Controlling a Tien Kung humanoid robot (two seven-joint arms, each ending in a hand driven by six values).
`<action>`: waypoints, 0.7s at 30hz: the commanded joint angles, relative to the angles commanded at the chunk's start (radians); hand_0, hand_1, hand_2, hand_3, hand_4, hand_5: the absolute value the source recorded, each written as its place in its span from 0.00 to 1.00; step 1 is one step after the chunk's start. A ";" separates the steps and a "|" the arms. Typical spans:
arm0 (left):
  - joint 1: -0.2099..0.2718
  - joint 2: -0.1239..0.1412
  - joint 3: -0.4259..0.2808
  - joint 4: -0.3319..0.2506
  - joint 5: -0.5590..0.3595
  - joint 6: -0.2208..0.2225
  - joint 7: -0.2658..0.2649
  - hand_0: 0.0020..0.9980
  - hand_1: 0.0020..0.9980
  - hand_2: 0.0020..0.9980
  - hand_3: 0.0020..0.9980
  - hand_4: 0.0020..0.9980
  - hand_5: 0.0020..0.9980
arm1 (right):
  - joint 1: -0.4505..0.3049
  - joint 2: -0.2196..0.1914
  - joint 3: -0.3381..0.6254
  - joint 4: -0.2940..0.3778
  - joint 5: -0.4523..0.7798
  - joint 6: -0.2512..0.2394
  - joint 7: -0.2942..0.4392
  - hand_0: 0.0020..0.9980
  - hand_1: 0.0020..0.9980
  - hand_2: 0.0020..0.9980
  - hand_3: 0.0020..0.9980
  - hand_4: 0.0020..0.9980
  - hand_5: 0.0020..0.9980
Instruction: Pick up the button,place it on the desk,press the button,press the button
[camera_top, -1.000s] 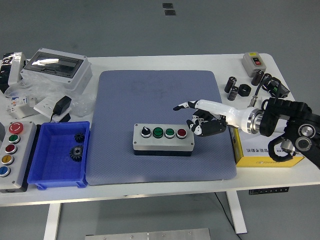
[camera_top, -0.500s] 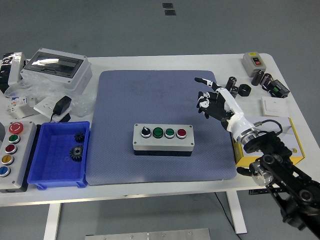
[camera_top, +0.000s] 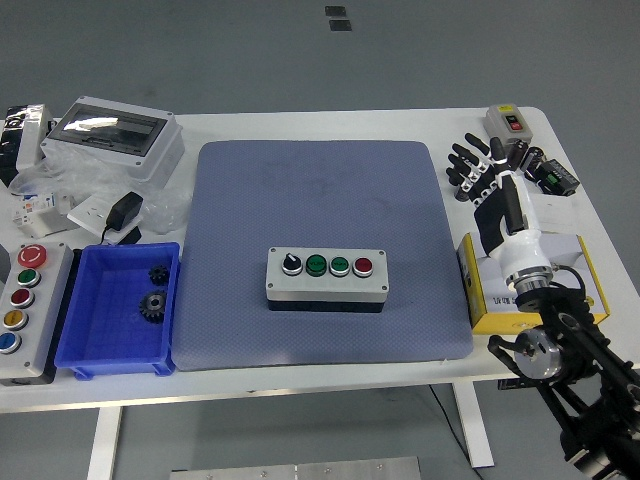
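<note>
Button box: grey button box (camera_top: 327, 277) sits flat at centre frame on the blue mat (camera_top: 320, 190), long side running left to right.
Controls on top: black knob (camera_top: 291, 263), two green buttons, then the red button (camera_top: 362, 266) at the right end.
Right hand: right hand (camera_top: 488, 185) is at the right of the frame, above the mat's right edge, well apart from the button box.
Fingers: fingers (camera_top: 464, 158) are spread and straight, pointing toward the top of the frame, grasping nothing.
Right arm: its white forearm runs down over the yellow box (camera_top: 487, 300) to the black arm joints in the lower right corner.
Beside the hand: small black cylinders (camera_top: 536, 161) and a grey switch box (camera_top: 506, 122) lie near it in the upper right.
Left side: blue bin (camera_top: 100, 345) at lower left holds two black gears (camera_top: 153, 304).
Far left: grey control panel (camera_top: 24, 312) with coloured buttons at the left edge.
Upper left: grey enclosure (camera_top: 112, 136) with a clear lid, plus a black adapter (camera_top: 125, 210) and bagged parts.
Table: white table (camera_top: 300, 375) carries everything.
</note>
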 joint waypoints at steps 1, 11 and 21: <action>0.000 0.000 0.002 0.000 -0.002 0.000 0.000 0.60 0.59 0.52 0.59 0.57 0.19 | -0.002 0.002 0.001 -0.009 0.021 0.006 0.001 0.83 0.78 0.80 0.79 0.96 1.00; 0.002 0.001 0.004 0.000 -0.011 0.002 0.000 0.60 0.60 0.52 0.59 0.58 0.19 | -0.012 0.003 -0.002 -0.005 0.052 0.018 -0.006 0.92 0.82 0.83 0.82 0.96 1.00; -0.001 0.004 0.010 0.000 -0.019 0.002 -0.006 0.60 0.60 0.53 0.59 0.58 0.19 | -0.018 0.000 0.009 -0.001 0.047 0.022 -0.008 0.90 0.81 0.83 0.82 0.94 1.00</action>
